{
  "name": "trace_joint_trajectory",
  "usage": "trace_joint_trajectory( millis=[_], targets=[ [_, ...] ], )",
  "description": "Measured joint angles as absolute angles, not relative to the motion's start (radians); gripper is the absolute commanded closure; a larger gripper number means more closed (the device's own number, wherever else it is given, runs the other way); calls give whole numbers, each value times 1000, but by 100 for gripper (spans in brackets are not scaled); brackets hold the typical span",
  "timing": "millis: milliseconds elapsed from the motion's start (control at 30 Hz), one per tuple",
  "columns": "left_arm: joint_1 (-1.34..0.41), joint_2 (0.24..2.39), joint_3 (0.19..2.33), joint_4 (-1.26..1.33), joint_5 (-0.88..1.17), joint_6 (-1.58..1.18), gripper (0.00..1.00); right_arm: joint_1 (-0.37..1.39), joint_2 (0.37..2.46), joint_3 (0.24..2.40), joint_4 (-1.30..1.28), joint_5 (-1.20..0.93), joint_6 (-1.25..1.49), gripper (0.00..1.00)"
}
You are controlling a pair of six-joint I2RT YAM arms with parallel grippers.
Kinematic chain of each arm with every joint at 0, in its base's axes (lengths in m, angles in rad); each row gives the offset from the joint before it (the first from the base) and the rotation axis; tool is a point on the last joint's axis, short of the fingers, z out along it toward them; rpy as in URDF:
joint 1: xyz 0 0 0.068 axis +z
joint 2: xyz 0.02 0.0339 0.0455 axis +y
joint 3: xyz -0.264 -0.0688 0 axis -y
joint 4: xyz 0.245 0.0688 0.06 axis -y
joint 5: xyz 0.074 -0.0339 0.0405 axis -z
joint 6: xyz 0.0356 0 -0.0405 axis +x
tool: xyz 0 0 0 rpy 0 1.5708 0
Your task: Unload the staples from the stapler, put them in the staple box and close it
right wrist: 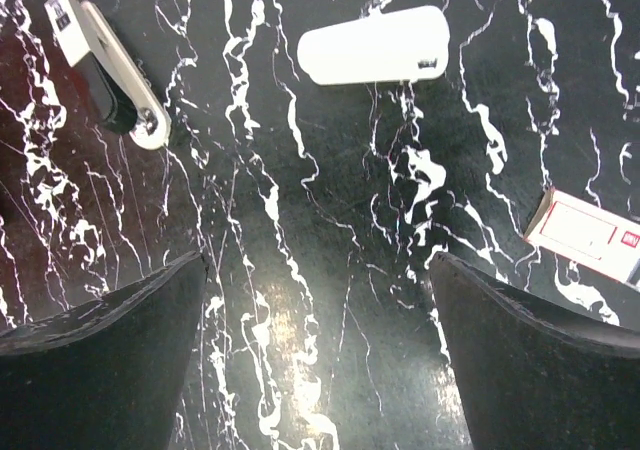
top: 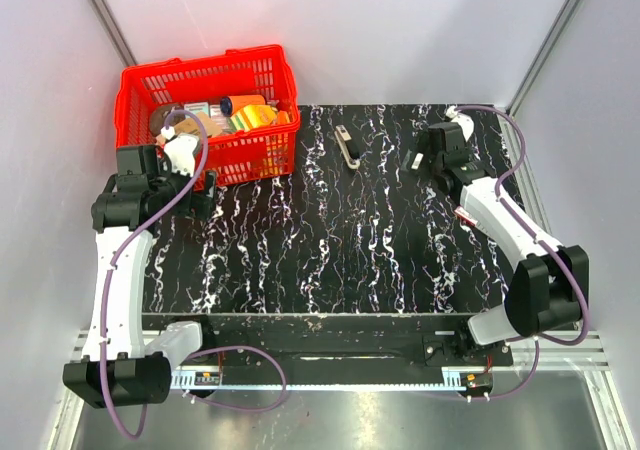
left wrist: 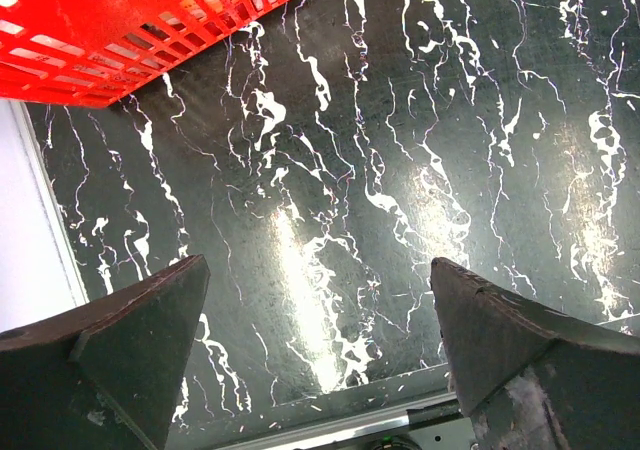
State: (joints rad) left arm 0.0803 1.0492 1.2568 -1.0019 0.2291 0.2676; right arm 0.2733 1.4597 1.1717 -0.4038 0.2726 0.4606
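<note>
The stapler (top: 348, 147) lies on the black marbled table (top: 330, 240) near the back middle, dark with a pale silver-beige top strip. It also shows in the right wrist view, where the stapler (right wrist: 112, 72) lies at the upper left, ahead of and to the left of my open right gripper (right wrist: 318, 260). No staples show. Seen from above, the right gripper (top: 424, 158) hovers to the right of the stapler, apart from it. My left gripper (left wrist: 320, 265) stands open over bare table next to the red basket (left wrist: 120, 30). Both grippers hold nothing.
The red basket (top: 205, 110) at the back left holds several items. A white oblong piece (right wrist: 375, 45) lies ahead of the right gripper, and a small red-and-white box (right wrist: 590, 232) lies to its right. Grey walls close in the table on three sides.
</note>
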Motion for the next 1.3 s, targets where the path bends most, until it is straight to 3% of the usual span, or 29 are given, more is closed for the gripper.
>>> trace_joint_trajectory(
  millis=[233, 533, 833, 1300],
  targets=[
    [80, 1061, 1257, -1010, 231, 275, 1, 273, 1501, 1205, -349, 365, 339, 1],
    [80, 1065, 1254, -1034, 248, 305, 1, 272, 1808, 1348, -199, 506, 60, 1],
    [80, 1089, 1254, -1068, 249, 337, 1, 227, 1981, 1448, -202, 380, -25, 1],
    [80, 1112, 1255, -1068, 249, 365, 1, 115, 2045, 1534, -266, 258, 17, 1]
  ],
)
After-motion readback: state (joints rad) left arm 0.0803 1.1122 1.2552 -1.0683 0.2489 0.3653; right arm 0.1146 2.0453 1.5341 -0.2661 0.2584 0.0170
